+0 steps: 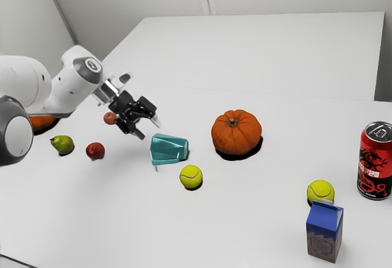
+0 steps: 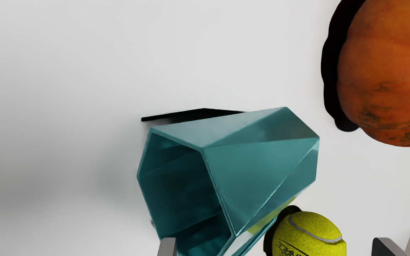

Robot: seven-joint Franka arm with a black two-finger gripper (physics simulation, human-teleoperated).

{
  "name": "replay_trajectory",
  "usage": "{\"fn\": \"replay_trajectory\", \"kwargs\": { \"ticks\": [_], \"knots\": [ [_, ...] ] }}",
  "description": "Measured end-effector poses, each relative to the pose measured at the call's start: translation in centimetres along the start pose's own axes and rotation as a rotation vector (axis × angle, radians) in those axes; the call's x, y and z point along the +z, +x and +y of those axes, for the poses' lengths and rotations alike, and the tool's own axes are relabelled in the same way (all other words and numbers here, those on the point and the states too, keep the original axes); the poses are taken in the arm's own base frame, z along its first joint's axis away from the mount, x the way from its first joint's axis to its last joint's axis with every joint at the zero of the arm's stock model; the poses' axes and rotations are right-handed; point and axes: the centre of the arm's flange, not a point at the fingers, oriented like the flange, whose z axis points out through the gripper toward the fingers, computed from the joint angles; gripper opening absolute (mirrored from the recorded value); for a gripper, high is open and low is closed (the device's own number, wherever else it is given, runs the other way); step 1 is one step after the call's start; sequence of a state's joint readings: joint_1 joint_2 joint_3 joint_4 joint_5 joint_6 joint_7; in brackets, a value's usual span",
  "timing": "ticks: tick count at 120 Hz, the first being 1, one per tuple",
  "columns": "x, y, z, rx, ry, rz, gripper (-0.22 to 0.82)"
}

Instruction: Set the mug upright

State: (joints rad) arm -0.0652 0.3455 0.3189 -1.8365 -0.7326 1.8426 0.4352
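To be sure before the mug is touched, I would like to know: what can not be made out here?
Mug's inner bottom: wrist view, lost in shadow.
Orange thing: exterior view, partly behind the arm.
Ball's lower part: exterior view, behind the carton.
Carton's print: exterior view, too small.

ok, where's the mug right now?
The mug lies on its side, just off centre toward the exterior view's left, between the gripper and the pumpkin, close beside a tennis ball.

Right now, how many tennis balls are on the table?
2: one tennis ball by the tipped mug, another just behind the blue carton. The arm could hide more.
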Motion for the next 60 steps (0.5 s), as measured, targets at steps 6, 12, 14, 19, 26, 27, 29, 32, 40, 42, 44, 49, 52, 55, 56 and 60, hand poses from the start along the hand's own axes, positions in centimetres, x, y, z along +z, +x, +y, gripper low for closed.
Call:
{"fn": "replay_trajectory", "kwargs": {
  "ticks": [6,12,14,19,26,27,29,32,40,42,44,49,52,55,56,60],
  "knots": [
    [0.8,0.4,-0.7,-0.007,-0.012,0.000,0.60],
    [1.5,0.6,-1.2,-0.011,-0.024,-0.001,0.60],
    [1.7,0.6,-1.4,-0.013,-0.028,-0.003,0.60],
    [2.2,0.6,-1.6,-0.013,-0.036,-0.007,0.60],
    [2.8,0.4,-1.9,-0.013,-0.046,-0.016,0.59],
    [2.9,0.4,-1.9,-0.013,-0.047,-0.017,0.59],
    [3.1,0.3,-1.9,-0.012,-0.049,-0.019,0.59],
    [3.2,0.3,-1.9,-0.010,-0.051,-0.021,0.59],
    [3.6,0.2,-1.7,0.000,-0.057,-0.026,0.59],
    [3.6,0.2,-1.6,0.003,-0.058,-0.026,0.59],
    [3.7,0.2,-1.5,0.006,-0.060,-0.027,0.59],
    [3.9,0.2,-1.1,0.016,-0.064,-0.031,0.58],
    [4.1,0.3,-0.9,0.020,-0.066,-0.032,0.57],
    [4.2,0.3,-0.7,0.021,-0.070,-0.032,0.56],
    [4.2,0.3,-0.7,0.022,-0.071,-0.032,0.56],
    [4.4,0.3,-0.4,0.024,-0.076,-0.032,0.53]
  ]
}}
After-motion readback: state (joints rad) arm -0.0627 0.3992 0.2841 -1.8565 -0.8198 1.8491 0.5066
